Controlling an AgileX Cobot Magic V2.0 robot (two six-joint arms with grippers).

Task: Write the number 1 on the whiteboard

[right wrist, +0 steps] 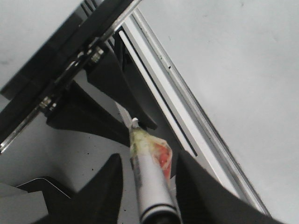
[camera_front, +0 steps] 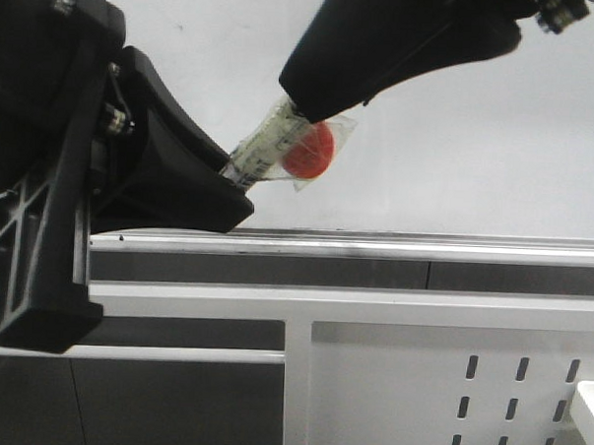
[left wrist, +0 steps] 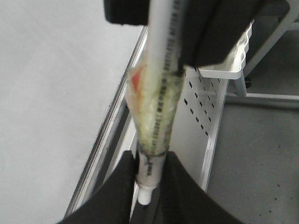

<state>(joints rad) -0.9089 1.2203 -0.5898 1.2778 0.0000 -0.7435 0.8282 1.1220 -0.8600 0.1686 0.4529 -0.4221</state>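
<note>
Both arms are raised in front of the whiteboard (camera_front: 498, 143), which fills the upper background of the front view, with its silver ledge (camera_front: 375, 248) running along its lower edge. No marker stroke is visible on the board surface in any view; the number 1 cannot be seen.

A marker pen (camera_front: 266, 145) spans the gap between the two grippers, tilted, its upper end toward the right arm and its lower end toward the left. The barrel is white with dark printed lettering, and a crumpled clear wrapping with a red patch (camera_front: 310, 149) is taped around its middle (the wrapping looks yellowish in the left wrist view).

The left gripper (camera_front: 230, 175) is closed on the lower end of the pen: in the left wrist view its two black fingers (left wrist: 119, 186) press against the barrel on both sides, with the small white end of the pen (left wrist: 145, 196) poking out between them.

The right gripper (camera_front: 307, 100) holds the upper part of the pen. In the right wrist view its fingers (right wrist: 105, 186) stand either side of the barrel (right wrist: 152, 186); contact at the pads is not clearly shown there, but in the front view the pen enters directly into the gripper's tip.

Below the ledge lies a white metal frame with slotted holes (camera_front: 516, 405). The pen is near the board but whether it touches cannot be told.
</note>
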